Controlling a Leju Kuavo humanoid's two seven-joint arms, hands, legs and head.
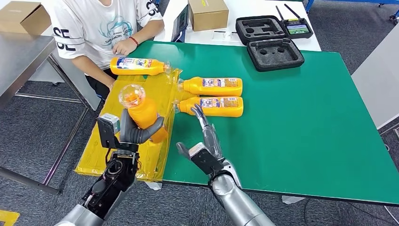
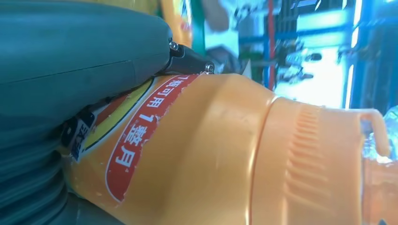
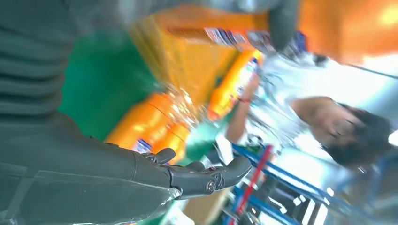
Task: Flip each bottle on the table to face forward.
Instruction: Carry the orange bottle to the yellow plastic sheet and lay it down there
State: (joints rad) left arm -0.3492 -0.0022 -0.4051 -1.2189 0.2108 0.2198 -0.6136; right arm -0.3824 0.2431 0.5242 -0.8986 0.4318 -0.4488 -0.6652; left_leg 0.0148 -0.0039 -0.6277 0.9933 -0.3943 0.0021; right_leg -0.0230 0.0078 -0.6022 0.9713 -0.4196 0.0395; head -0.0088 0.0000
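Green surface [image 1: 301,117] carried the work, with a yellow plastic sheet [image 1: 101,162] draped over its left end and grey carpet below. At far left a person in a white shirt [image 1: 94,28] sat at the surface's corner, one hand [image 1: 123,47] resting near its edge. Just in front of that hand lay one orange bottle [image 1: 136,66] on its side on the sheet, label showing. The left robot hand [image 1: 134,132] gripped a second orange bottle, the held bottle [image 1: 141,110], raised above the sheet and tilted, its clear cap toward the camera; the left wrist view showed the fingers [image 2: 187,58] pressed against its label. Right of the sheet, two more bottles lay on their sides, parallel and close together: the upper bottle [image 1: 211,86] and the lower bottle [image 1: 214,106], labels up. The right robot hand [image 1: 204,141] was open, fingers extended, fingertips well above the lower bottle. Farther right, at the far edge, sat an open black foam case [image 1: 275,54].
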